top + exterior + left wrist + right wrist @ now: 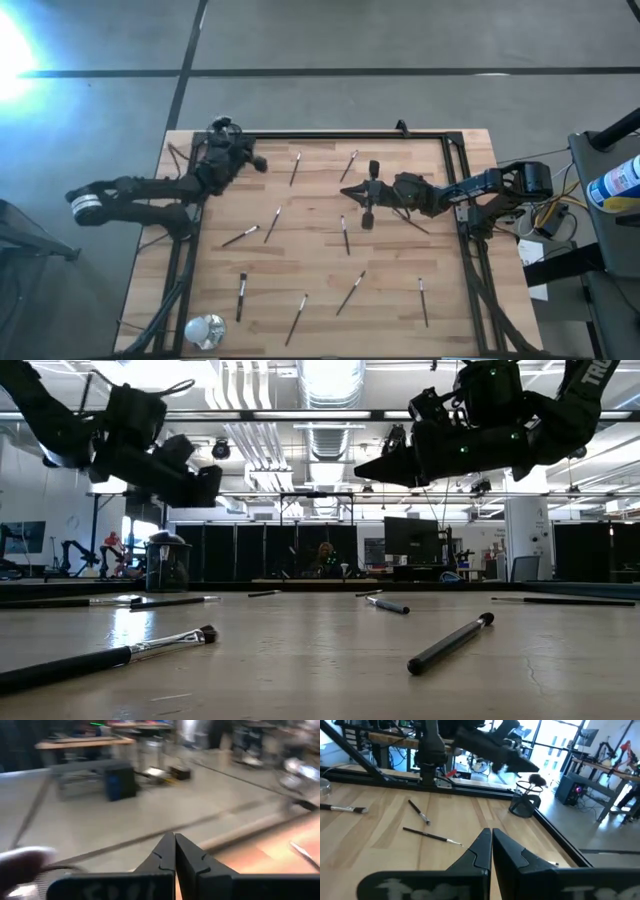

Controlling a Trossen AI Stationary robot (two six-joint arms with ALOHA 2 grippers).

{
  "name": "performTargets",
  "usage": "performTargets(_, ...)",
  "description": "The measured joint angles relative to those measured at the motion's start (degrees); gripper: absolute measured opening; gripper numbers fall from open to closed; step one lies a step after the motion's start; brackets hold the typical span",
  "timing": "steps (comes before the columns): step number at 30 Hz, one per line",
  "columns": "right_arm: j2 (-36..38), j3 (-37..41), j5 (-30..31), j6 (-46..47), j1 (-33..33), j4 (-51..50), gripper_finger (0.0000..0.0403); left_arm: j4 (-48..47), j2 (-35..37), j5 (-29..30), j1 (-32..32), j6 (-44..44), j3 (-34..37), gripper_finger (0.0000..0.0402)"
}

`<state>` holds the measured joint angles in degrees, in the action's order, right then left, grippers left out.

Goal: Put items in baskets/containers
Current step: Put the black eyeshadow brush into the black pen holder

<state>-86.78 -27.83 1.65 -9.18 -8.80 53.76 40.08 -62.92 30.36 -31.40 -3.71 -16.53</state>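
Left tool: the left tool [258, 163] hangs over the far-left corner of the surface [400, 240], its 2 fingers [165, 855] pressed together, nothing between them.

Right tool: the right tool [352, 189] is up above the middle of the surface, reaching in from the right side; fingers [482, 847] closed tight, holding nothing.

Cup: the black cup [524, 805] sits at the far-left corner, right by the frame rail [340, 135], beneath the left arm. Looks like a fluffy brush head [536, 780] pokes out above it, though I cannot tell for sure.

Brushes: makeup brushes lie scattered flat across the wood, well apart from each other. 1 brush [295, 168] lies near the far edge, another [344, 235] just beside the right tool's spot, a dark-handled brush [241, 296] toward the near-left.

Near-left corner: a shiny whitish round object [204, 329] sits at the edge.
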Motion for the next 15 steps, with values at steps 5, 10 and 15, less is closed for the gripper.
performTargets(5,0.02,0.55,-0.16,1.36,-0.26,0.04,0.0008,-7.94,-1.46,-0.10,8.13,-0.39,-2.97,0.0000)
performTargets(10,0.02,3.48,-0.22,4.55,-0.26,1.88,0.0008,-24.57,-1.11,-2.13,12.42,-6.31,-8.36,0.0000)
performTargets(15,0.02,9.03,-0.22,5.06,-0.26,10.30,0.0008,-43.62,-1.44,-11.35,14.00,-15.89,-15.45,0.0000)
